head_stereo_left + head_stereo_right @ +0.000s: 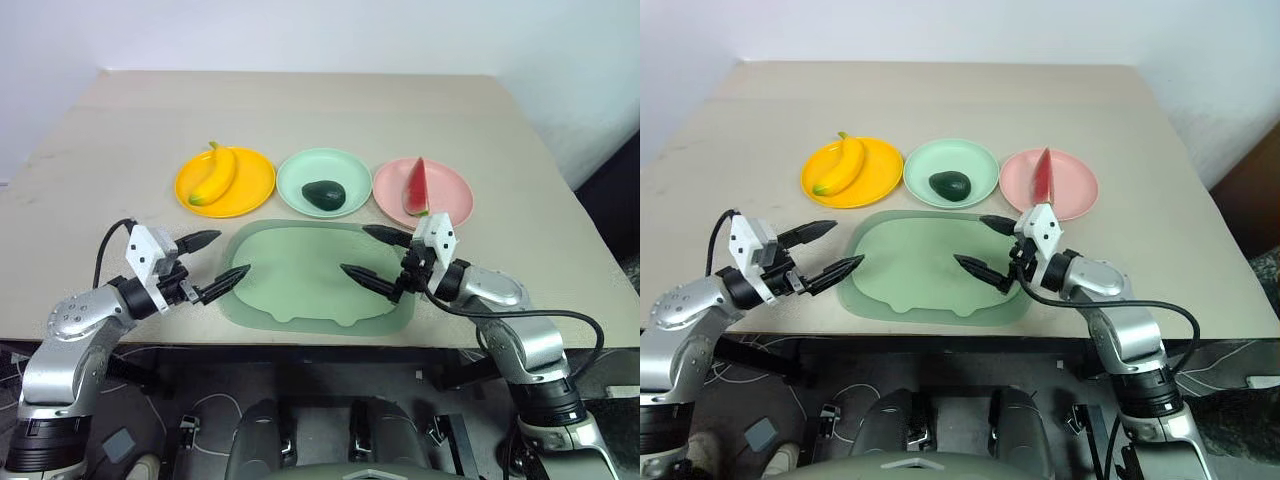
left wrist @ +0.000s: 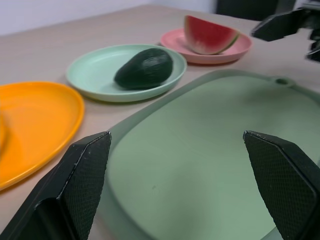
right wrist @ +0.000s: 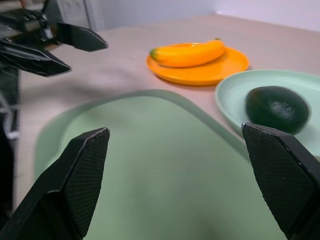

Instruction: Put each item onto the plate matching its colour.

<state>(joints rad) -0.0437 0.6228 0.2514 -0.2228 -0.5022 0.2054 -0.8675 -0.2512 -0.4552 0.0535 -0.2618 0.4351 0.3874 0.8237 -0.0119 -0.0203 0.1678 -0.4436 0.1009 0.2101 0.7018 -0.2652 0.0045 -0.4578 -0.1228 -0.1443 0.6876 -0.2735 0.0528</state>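
Beige tabletop (image 1: 120, 140) carries three plates in a row: the banana (image 1: 214, 175) lies on the orange-yellow plate (image 1: 252, 190), the avocado (image 1: 324, 194) on the mint green plate (image 1: 300, 170), the watermelon wedge (image 1: 415, 187) on the pink plate (image 1: 450, 195). Beside the pale green mat (image 1: 300, 270), the left gripper (image 1: 222, 262) and right gripper (image 1: 376, 258) hover, fingers spread wide, holding nothing.

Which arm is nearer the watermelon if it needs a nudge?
The right. Its open pincer hangs just in front of the pink plate with the watermelon. The left pincer, also open, is by the mat's left edge. All three foods already lie on matching plates, though.
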